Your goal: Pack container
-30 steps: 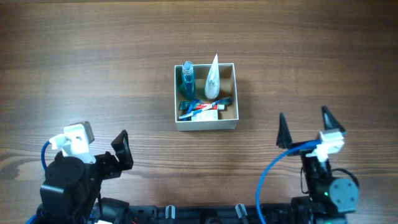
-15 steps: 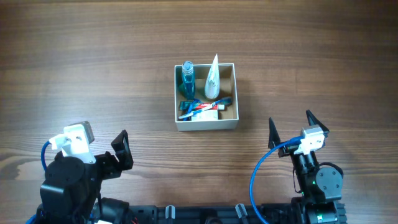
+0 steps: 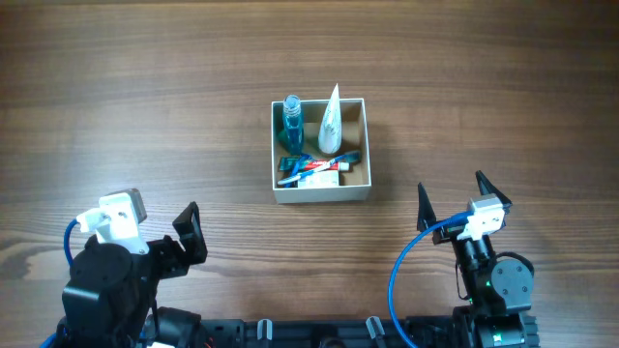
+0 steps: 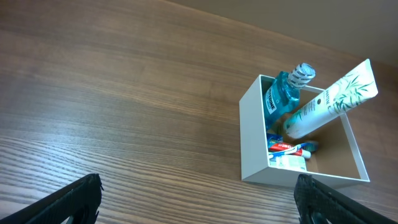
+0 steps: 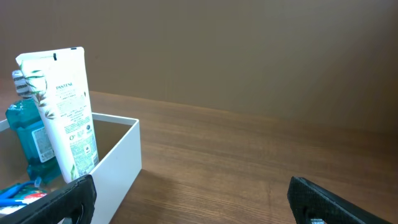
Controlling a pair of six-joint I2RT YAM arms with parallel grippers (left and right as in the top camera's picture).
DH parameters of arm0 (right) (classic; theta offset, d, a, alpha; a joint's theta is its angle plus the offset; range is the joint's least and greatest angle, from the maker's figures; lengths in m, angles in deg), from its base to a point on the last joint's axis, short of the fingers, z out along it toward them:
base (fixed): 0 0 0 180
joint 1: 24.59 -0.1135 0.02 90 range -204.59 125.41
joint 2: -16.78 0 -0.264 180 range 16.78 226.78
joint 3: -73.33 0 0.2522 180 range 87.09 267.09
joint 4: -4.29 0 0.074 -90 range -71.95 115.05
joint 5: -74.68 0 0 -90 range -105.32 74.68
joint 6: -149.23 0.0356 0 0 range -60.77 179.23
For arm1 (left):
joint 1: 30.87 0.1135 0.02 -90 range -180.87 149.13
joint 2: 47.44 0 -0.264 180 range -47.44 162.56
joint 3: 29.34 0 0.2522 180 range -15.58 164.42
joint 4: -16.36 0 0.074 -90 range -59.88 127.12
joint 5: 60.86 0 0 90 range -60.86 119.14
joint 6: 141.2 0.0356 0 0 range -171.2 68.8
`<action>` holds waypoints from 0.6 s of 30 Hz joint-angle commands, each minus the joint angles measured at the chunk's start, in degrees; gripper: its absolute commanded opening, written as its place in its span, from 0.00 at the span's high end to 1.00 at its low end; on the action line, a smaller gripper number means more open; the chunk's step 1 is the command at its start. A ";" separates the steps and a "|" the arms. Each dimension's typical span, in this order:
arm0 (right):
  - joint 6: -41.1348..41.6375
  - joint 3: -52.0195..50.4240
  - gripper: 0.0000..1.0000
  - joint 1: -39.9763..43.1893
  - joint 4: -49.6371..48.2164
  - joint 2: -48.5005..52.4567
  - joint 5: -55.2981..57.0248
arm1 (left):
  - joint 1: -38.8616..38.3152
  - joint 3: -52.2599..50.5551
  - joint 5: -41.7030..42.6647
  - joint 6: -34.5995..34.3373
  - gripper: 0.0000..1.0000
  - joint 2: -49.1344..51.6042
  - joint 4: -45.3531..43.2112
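container (image 3: 320,194) is holding bottle (image 3: 291,124) and tube (image 3: 331,122), packing looking finished, left gripper (image 4: 198,196) and right gripper (image 3: 452,192) hanging spread, empty.

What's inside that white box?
The container holds a blue mouthwash bottle, a white Pantene tube leaning beside it, and what looks like a toothpaste tube lying flat. Anything beneath these is hidden.

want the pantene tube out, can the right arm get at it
Probably yes: the right gripper is open, nothing stands between it and the container, and the white tube sticks up above the rim beside the blue bottle.
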 commanded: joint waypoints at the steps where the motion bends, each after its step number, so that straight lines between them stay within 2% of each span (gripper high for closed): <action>1: 0.66 -0.07 0.00 -0.28 -0.09 -0.66 -0.72 | -0.26 -0.37 -1.16 -0.70 0.00 -0.04 -0.13; 4: 0.66 -0.07 0.00 -0.28 -0.09 -0.66 -0.72 | 2.32 -0.37 -3.63 2.82 0.00 -0.48 2.56; 7: 0.66 -0.07 0.00 -0.28 -0.09 -0.66 -0.72 | 10.12 -0.81 0.83 2.78 0.00 -4.44 6.93; 10: 0.66 -0.07 0.00 -0.28 -0.09 -0.66 -0.72 | 14.56 -5.16 -0.79 3.21 0.00 -13.88 1.97; 14: 0.66 -0.07 0.00 -0.28 -0.09 -0.66 -0.72 | 15.15 -17.31 -3.78 3.19 0.00 -20.57 -11.13; 18: 0.66 -0.07 0.00 -0.28 -0.09 -0.66 -0.72 | 15.15 -35.21 -1.40 2.97 0.00 -22.60 -35.34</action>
